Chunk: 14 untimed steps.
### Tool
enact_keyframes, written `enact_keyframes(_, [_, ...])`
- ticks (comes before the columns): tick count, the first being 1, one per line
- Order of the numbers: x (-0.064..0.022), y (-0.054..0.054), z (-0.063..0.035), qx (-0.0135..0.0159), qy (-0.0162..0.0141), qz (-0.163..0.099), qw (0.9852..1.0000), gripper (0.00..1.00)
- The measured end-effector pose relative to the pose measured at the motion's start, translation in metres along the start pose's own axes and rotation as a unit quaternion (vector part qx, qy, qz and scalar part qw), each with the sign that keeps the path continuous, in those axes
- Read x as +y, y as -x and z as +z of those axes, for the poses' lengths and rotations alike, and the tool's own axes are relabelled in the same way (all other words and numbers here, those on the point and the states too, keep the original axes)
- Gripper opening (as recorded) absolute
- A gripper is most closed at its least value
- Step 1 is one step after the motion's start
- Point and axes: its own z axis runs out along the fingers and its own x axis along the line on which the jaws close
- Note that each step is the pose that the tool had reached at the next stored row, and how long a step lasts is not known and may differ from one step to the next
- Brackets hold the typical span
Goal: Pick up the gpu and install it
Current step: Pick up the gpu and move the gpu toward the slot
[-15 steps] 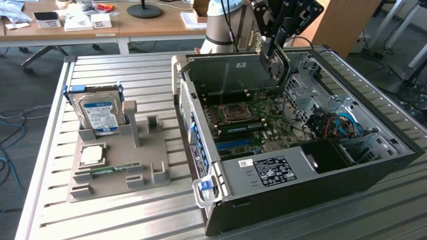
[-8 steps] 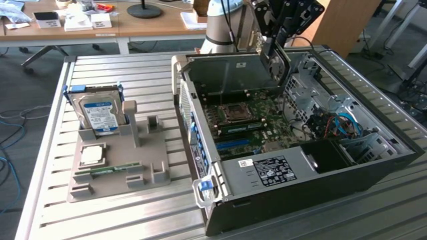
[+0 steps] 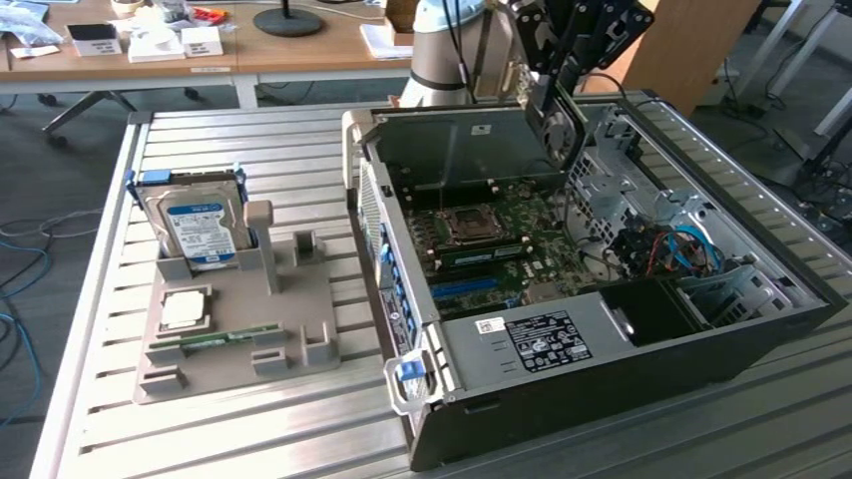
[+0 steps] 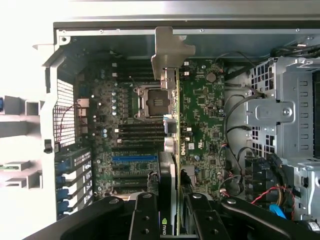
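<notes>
Exterior view: one black two-finger gripper point(image 3: 560, 70) is clamped on one thin dark gpu card point(image 3: 553, 125), held upright over the far end of the open black computer case point(image 3: 665, 349). One blue-labelled silver hard drive point(image 3: 198, 228) stands outside. Wrist view: the card sits edge-on between the fingers point(image 4: 145, 220); it is best kept vertical and parallel with the one blue slot point(image 4: 134, 158).

Exterior view: light is even and diffuse. The ribbed silver metal table point(image 3: 266, 429) shows pale glare; the open black computer case point(image 3: 600, 409) lies in soft shadow inside. Wrist view: surroundings outside the case burn out white.
</notes>
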Motion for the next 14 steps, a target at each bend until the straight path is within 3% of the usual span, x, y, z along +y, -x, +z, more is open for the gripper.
enact_keyframes(14, [0.0009, 0.016, 0.0004, 0.0000, 0.0000, 0.000, 1.0000, 0.27])
